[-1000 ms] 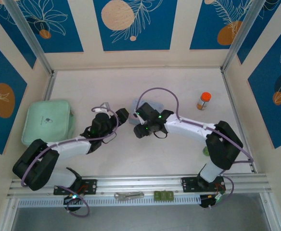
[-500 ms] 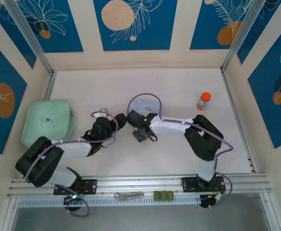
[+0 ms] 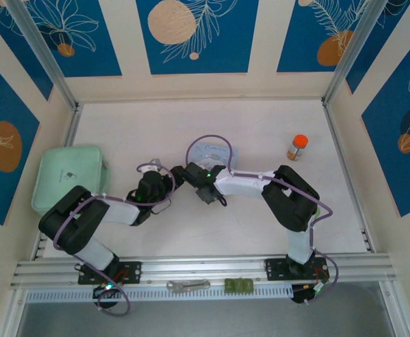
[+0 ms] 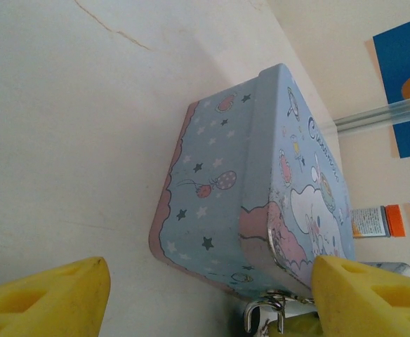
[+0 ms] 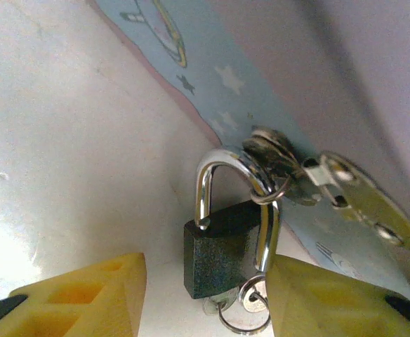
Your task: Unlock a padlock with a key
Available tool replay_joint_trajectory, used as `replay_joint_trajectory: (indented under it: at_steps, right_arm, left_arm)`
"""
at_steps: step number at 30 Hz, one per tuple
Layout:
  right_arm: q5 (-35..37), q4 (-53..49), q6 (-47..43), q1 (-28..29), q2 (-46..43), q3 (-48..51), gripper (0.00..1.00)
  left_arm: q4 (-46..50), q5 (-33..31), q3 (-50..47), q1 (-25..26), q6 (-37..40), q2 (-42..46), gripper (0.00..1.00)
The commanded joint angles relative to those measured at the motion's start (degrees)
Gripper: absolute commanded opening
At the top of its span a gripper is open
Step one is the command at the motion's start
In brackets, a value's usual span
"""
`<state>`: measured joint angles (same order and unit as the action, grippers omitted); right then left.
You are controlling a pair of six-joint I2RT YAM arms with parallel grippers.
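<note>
On R wrist cam, padlock (image 5: 222, 253) on tin (image 5: 212, 77) hasp (image 5: 359, 200), L gripper (image 4: 208, 302), R gripper (image 5: 205, 298) spread, empty.

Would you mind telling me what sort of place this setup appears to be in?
Probably a robot test cell in a lab: an aluminium rail carrying the arm bases, a white table boxed by blue patterned panels, and props like the cartoon tin.

The padlock (image 5: 222, 256) — dark, blackish body and thin silvery shackle — stands upright against the side of a light-blue tin (image 5: 226, 84). Its shackle is hooked through the loop of the tin's clasp (image 5: 352, 193). The key (image 5: 253, 289) shows just under the body on a small wire ring — mostly hidden.
</note>
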<state>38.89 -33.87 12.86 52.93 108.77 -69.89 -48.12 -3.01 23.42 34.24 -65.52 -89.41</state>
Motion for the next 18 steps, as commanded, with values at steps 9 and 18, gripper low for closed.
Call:
replay_joint_trajectory:
  at_steps: [9,18]
  right_arm:
    - [1.8,6.4,-2.2,-0.1,2.2,2.4,0.4]
    - [-0.6,6.4,-1.1,-0.3,2.0,4.9,0.31]
  left_arm:
    - [7.9,0.0,3.9,-0.5,4.9,5.7,0.76]
    - [6.8,-0.1,3.0,-0.6,3.9,5.3,0.77]
